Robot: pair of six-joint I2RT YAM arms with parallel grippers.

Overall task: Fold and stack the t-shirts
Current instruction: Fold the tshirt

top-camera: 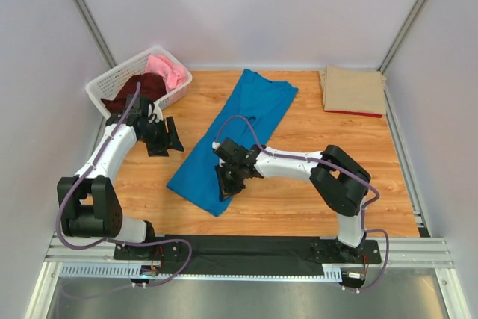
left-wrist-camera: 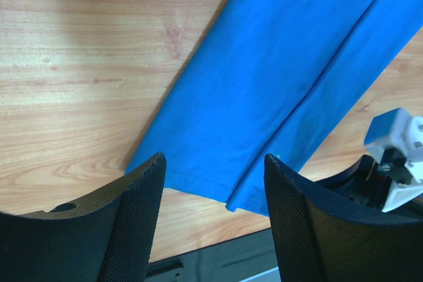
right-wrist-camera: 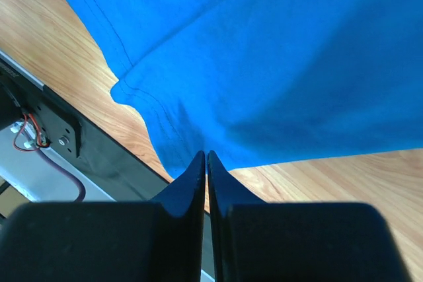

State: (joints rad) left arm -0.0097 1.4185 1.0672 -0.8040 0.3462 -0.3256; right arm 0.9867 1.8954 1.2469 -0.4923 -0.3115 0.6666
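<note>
Right pincer [right-wrist-camera: 206,162] pinches one blue t-shirt [top-camera: 261,98].

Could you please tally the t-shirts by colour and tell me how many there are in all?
blue t-shirt: 1
tan t-shirt: 1
red t-shirt: 1 (only its edge shows, under the tan one)
maroon t-shirt: 1, in the white basket
pink t-shirt: 1, in the same basket
Total: 5
</note>
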